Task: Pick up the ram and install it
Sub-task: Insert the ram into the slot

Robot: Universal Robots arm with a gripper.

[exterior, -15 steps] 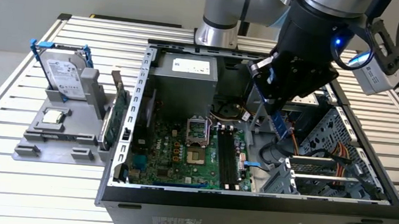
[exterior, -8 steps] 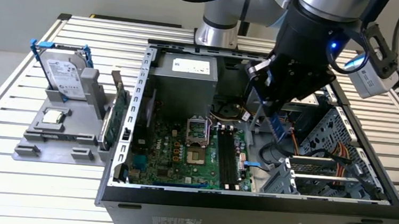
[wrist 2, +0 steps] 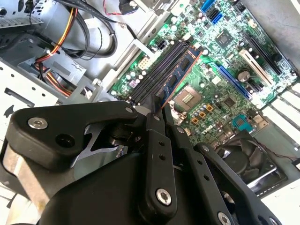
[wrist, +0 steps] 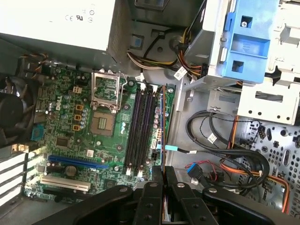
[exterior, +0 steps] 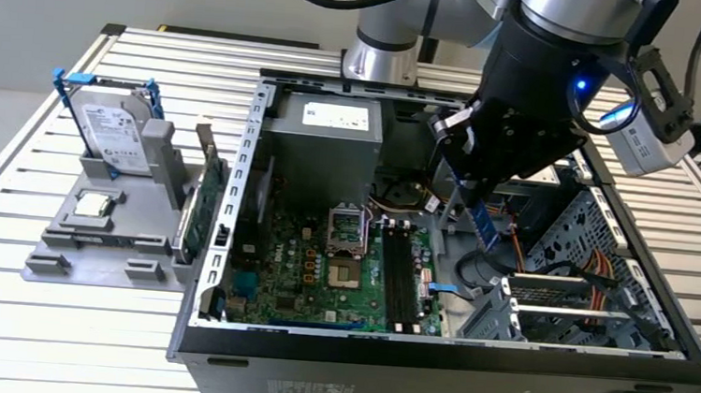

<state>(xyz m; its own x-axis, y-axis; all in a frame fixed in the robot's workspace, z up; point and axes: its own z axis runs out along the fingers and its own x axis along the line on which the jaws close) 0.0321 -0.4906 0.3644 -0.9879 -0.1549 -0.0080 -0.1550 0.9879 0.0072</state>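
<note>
- Slatted white desk (exterior: 65, 324) carries one open computer case (exterior: 436, 382), its motherboard (wrist: 61, 117) facing up.
- One hand (wrist: 163, 171) is pressed together, pinching the ram (wrist: 162, 122) by its upper edge; the strip juts out from between the fingers in both wrist views.
- One ram, blue-green with black chips, hangs inside the case above the board and does not look seated.
- Its long axis runs about parallel to the black memory slots (wrist: 140, 133). The slots lie below it and just toward the exterior view's left.
- The slots are four, close together.
- One open processor socket (wrist: 104, 124) sits beside them.
- Outside the case, on the exterior view's left, are one upright expansion card (exterior: 206, 209), one hard drive (exterior: 118, 136) and one processor chip (exterior: 96, 203).
</note>
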